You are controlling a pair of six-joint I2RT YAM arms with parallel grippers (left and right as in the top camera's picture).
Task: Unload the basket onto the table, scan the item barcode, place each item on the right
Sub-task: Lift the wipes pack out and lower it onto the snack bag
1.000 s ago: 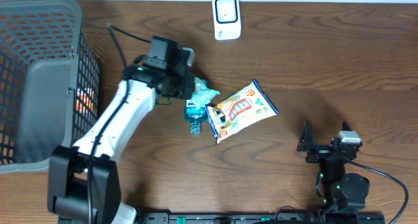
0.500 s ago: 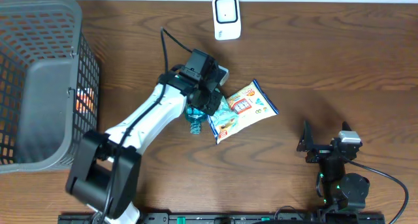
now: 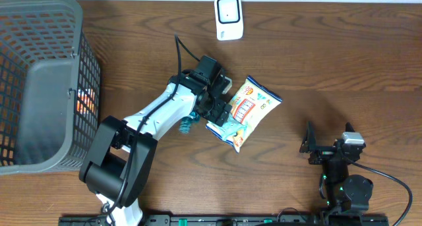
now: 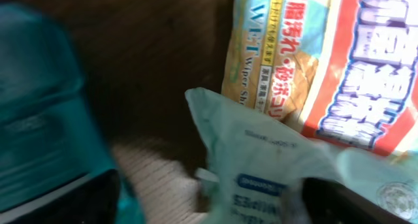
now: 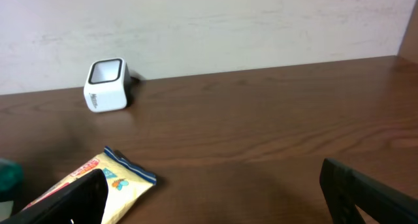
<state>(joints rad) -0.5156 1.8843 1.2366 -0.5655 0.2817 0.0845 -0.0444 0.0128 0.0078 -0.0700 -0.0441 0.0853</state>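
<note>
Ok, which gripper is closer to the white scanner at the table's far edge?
Left. The left gripper hangs over the packets mid-table, straight in front of the scanner; the right gripper sits farther off, at the front right.

Overhead top-down; left wrist close, right wrist low; wipes packet (image 3: 245,114) in all.

Pale crumpled packet (image 4: 261,165) over printed wipes pouch (image 4: 326,61), blurred teal bottle (image 4: 39,113) at left
</note>
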